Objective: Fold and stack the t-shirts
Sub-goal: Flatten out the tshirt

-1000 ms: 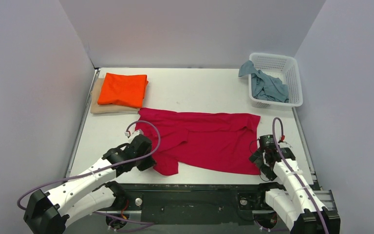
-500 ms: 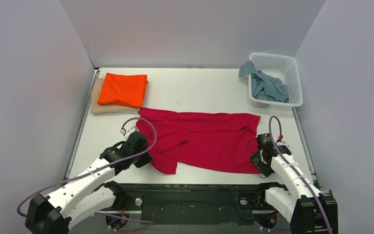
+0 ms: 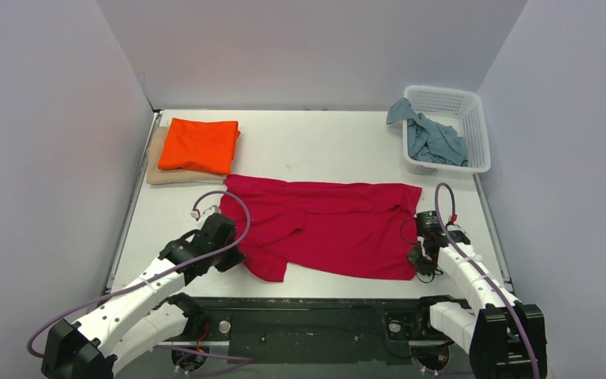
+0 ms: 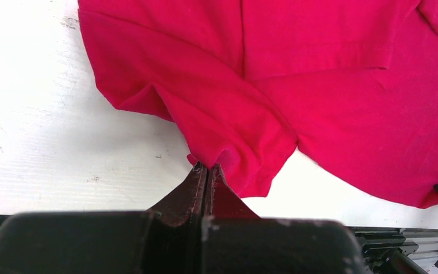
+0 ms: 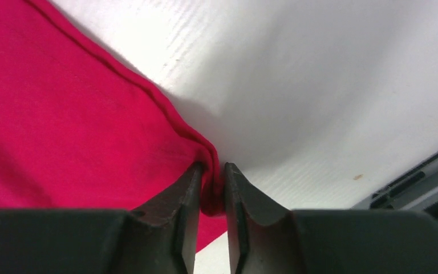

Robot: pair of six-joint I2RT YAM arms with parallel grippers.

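The crimson red t-shirt [image 3: 331, 225] lies spread across the near half of the table. My left gripper [image 3: 235, 259] is shut on a bunched fold at its near-left corner [image 4: 228, 157], jaws pressed together [image 4: 207, 166]. My right gripper [image 3: 418, 257] is at the shirt's near-right corner. Its jaws [image 5: 211, 166] pinch the hemmed edge of the red cloth [image 5: 63, 114], which fills the narrow gap between them. The folded orange t-shirt [image 3: 199, 145] rests on the folded beige t-shirt [image 3: 156, 172] at the back left. The grey-blue t-shirt [image 3: 434, 139] lies crumpled in the basket.
The white lattice basket [image 3: 480, 126] stands at the back right, with the grey-blue cloth hanging over its left rim. Grey walls close in both sides and the back. The table's dark front rail [image 3: 323, 304] runs just to the near side of both grippers.
My right gripper moved in to the shirt's near-right corner and closed from wide open onto the hem. The left gripper crept slightly away from the near edge, still gripping the cloth.
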